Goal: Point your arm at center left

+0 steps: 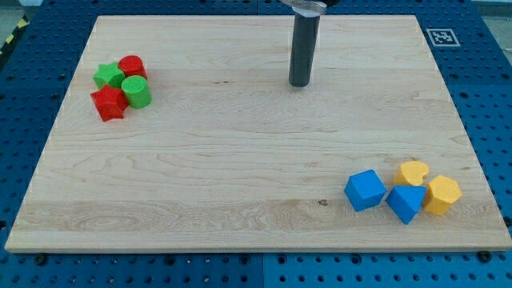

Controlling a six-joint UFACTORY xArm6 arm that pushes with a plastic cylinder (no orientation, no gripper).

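Observation:
My tip (300, 83) rests on the wooden board (240, 160) in the upper middle, a little right of centre. It is far from all blocks. At the view's upper left sits a cluster: a green star (108, 77), a red cylinder (132, 66), a green cylinder (138, 92) and a red star (110, 103). At the view's lower right sits another cluster: a blue cube (365, 190), a blue triangular block (406, 202), a yellow heart (414, 173) and a yellow hexagon (442, 194).
The board lies on a blue perforated table (488, 72). A black-and-white marker tag (440, 37) is at the board's top right corner.

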